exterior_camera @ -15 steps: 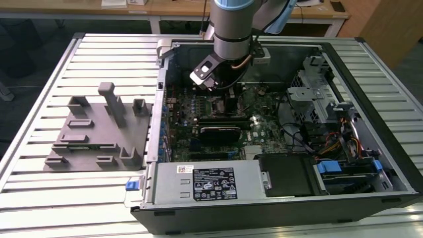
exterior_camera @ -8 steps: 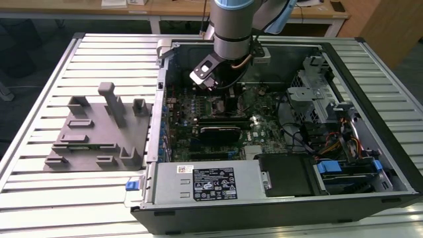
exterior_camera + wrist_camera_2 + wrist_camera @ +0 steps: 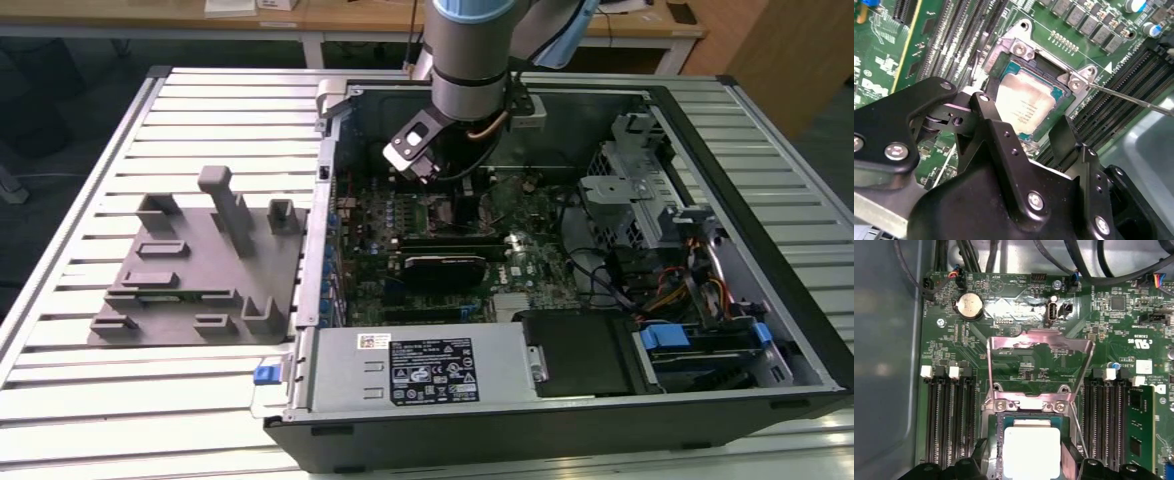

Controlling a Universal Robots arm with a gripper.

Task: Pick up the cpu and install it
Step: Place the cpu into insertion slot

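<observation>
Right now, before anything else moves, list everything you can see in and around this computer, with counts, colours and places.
table: one, silver slats, under everything
computer case: one, black, lying open on the table
fixture: one, grey, on the table, exterior view's left of the case
motherboard: one, green, inside the case
power supply: one, grey with a black-and-white label, along the case's edge
cpu: one, silvery-white, in the socket on the motherboard
socket plate: one, silver, swung up open
coin battery: one, silver, on the motherboard
arm: one, grey and blue, reaching into the case
gripper: one, black, just over the cpu
</observation>
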